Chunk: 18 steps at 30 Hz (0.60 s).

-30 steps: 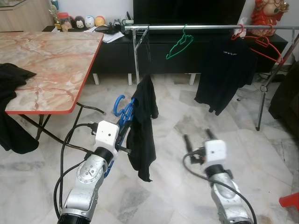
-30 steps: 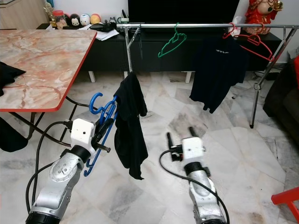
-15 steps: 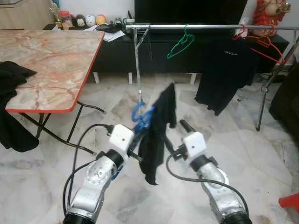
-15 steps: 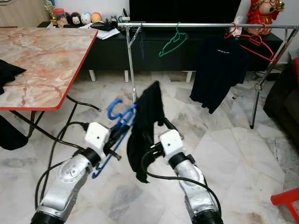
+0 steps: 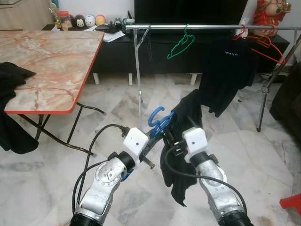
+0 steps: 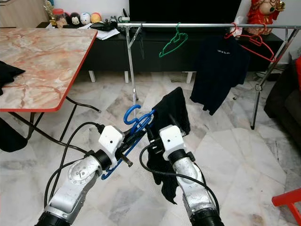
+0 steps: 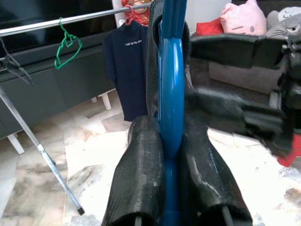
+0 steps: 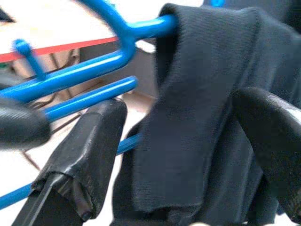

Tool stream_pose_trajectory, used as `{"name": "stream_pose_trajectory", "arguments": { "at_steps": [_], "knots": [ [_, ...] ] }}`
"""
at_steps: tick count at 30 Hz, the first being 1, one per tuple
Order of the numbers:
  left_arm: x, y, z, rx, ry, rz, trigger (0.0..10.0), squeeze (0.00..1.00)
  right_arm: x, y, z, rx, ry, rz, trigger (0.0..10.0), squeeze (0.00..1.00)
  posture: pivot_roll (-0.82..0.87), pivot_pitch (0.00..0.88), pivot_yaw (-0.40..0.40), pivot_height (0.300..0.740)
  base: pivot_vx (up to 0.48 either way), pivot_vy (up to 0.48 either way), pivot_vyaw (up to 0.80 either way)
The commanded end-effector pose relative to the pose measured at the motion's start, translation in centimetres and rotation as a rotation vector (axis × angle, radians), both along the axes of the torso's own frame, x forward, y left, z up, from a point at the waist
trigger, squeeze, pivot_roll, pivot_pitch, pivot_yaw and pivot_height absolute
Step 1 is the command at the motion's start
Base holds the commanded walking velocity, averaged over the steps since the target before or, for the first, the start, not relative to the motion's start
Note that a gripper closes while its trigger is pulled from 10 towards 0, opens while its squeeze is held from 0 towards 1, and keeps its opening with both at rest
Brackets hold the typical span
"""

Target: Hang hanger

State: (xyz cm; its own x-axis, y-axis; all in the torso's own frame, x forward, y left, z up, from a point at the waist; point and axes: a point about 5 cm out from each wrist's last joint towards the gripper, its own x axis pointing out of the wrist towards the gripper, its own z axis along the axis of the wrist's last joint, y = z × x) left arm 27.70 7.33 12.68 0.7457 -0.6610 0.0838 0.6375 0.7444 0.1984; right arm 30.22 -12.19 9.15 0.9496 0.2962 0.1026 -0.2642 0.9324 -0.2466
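I see a marble-patterned counter point(image 5: 47, 61) with a red edge; a black cloth point(image 5: 11, 75) drapes over the counter's near corner. Behind the counter, small round figurines point(image 5: 89, 20) sit on a low black cabinet point(image 5: 113, 56). A red figure point(image 5: 269, 12) stands at the cabinet's far end. Marble floor tiles point(image 5: 263, 155) spread below, with a red object point(image 5: 291, 203) at the floor's edge.

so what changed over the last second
The right gripper swung in from the right to the black garment, its fingers open around the fabric. The left gripper kept its grip on the blue hanger and carried it rightward. The rack stayed put.
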Motion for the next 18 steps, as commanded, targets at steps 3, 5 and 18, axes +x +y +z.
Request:
{"name": "stream_pose_trajectory", "arguments": {
  "at_steps": [3, 5, 18],
  "knots": [
    [-0.16, -0.74, 1.34, 0.006, -0.056, -0.051, 10.0, 0.00, 0.53, -0.40, 0.64, -0.013, -0.022, -0.068, 10.0, 0.00, 0.02, 0.000, -0.055, 0.740, 0.000, 0.000, 0.00],
    [-0.17, -0.75, 1.34, 0.006, -0.055, -0.052, 10.0, 0.00, 0.62, -0.60, 0.56, -0.016, -0.018, -0.090, 10.0, 0.00, 0.02, 0.000, -0.055, 0.740, 0.000, 0.000, 0.00],
    [-0.16, -0.85, 1.46, 0.013, -0.059, -0.059, 10.0, 0.00, 0.81, -0.42, 0.08, -0.022, 0.004, -0.117, 0.0, 0.00, 0.03, 0.000, -0.051, 0.740, 0.000, 0.000, 0.00]
  ]
}}
